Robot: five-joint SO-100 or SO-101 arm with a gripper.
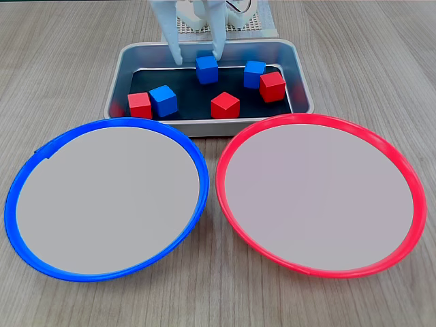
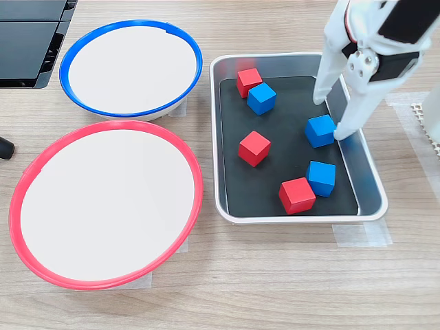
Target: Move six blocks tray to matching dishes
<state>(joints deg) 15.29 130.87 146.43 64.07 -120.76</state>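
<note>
A fixed view: pale wood-grain table (image 1: 381, 61), black panel (image 2: 31, 41) top-left corner.

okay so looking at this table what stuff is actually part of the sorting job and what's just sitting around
Part of the job:
tray
three blue blocks
three red blocks
blue-rimmed dish
red-rimmed dish
gripper, open beside a blue block

Just lying about:
black item at the table's corner
tape strips by the tray
white mesh base
</note>
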